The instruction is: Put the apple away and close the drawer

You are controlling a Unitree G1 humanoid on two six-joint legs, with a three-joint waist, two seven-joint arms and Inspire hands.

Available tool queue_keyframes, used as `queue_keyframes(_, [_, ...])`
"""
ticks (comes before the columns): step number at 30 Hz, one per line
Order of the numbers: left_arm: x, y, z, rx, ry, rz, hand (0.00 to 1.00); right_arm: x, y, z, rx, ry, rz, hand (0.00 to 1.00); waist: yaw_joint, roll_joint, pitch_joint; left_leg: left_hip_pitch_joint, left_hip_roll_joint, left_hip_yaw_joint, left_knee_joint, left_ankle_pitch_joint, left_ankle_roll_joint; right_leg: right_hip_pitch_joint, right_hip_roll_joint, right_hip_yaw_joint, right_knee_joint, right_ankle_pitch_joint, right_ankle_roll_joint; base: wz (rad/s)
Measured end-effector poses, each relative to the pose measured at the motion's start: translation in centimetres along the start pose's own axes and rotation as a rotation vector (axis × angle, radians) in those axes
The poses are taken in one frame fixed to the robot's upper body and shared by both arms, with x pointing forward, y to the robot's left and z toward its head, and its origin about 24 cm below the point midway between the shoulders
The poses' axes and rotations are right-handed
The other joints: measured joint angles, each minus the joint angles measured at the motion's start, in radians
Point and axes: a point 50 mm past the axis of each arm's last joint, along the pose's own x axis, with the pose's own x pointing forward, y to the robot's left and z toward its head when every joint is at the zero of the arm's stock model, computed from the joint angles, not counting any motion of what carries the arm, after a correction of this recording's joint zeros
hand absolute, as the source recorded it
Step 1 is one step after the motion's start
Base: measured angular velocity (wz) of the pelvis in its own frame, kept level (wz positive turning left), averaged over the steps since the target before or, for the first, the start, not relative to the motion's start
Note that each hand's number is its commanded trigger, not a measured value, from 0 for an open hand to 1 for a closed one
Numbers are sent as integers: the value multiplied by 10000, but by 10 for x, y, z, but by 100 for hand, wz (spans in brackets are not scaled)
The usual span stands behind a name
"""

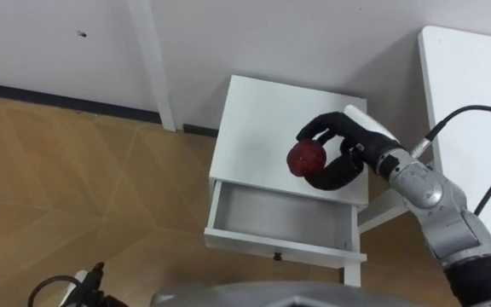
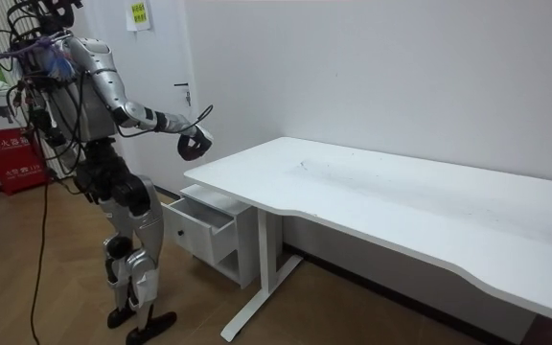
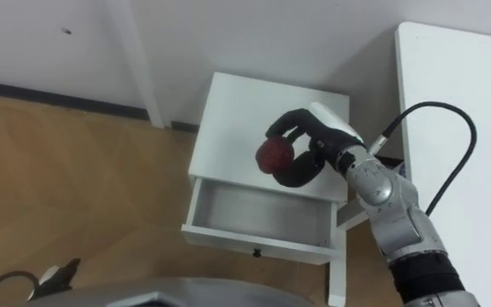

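A red apple (image 1: 306, 158) sits in my right hand (image 1: 341, 147), whose fingers and thumb curl round it. The hand hangs in the air over the front part of the small white cabinet's top (image 1: 262, 128), just behind the open drawer (image 1: 280, 223). The drawer is pulled out toward me and its inside looks bare; a small dark knob (image 1: 277, 255) marks its front panel. In the room view I stand facing the cabinet with my right hand (image 2: 194, 145) stretched out above it.
A large white desk (image 1: 476, 102) stands at the right, its leg (image 1: 373, 213) next to the cabinet. A white wall (image 1: 228, 34) with a dark skirting runs behind. Wooden floor (image 1: 75, 179) lies to the left.
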Motion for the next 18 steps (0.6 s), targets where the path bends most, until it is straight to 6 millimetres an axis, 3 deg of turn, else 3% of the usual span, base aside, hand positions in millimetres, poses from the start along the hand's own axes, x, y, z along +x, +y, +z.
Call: queue_keyframes(18, [3,0,14,210,-376,-38,0,2,17,-6,-82,573,472,0,-1,-49,-6,-23,1,-7,-10,0,0,-22,5,1,-11,0,0,0])
